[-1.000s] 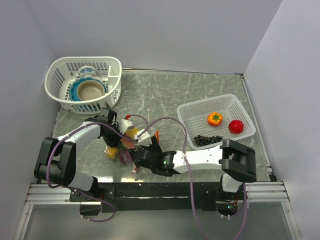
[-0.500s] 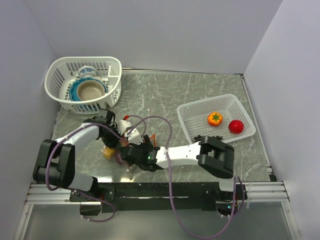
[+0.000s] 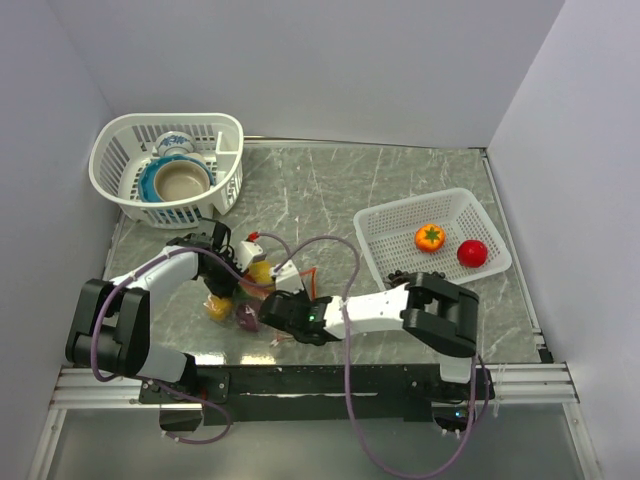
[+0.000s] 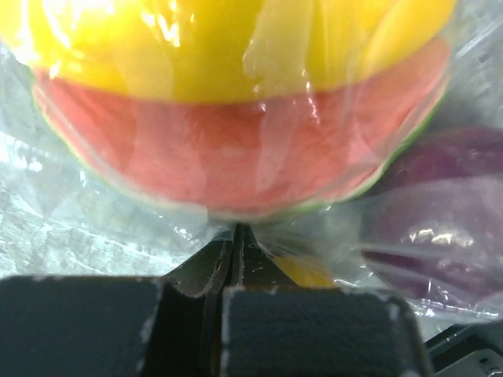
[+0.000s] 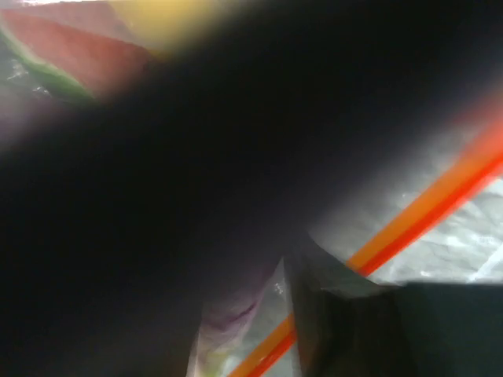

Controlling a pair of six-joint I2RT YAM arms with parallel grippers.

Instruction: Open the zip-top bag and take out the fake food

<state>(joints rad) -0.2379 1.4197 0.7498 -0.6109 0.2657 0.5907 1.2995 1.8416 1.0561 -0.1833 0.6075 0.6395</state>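
The zip-top bag (image 3: 232,296) lies crumpled between the two arms, near the table's front edge. My left gripper (image 3: 236,272) is shut on a fold of its clear plastic (image 4: 234,236). Through that plastic I see fake food: a yellow piece (image 4: 236,39), a red slice with a green rind (image 4: 236,157) and a purple eggplant (image 4: 440,220). My right gripper (image 3: 293,308) is at the bag's mouth beside the eggplant (image 3: 245,318). Its wrist view is dark and blurred. The eggplant (image 5: 236,310) lies between a dark mass and one finger (image 5: 330,314), by the orange zip strip (image 5: 416,216).
A white basket (image 3: 395,225) at the right holds an orange fruit (image 3: 430,237), a red tomato (image 3: 472,252) and dark grapes (image 3: 415,280). A second white basket (image 3: 120,185) at the back left holds blue-and-white bowls (image 3: 180,180).
My right gripper moved down at the bag's mouth and its jaws narrowed around the eggplant. The left gripper kept its hold and barely moved.
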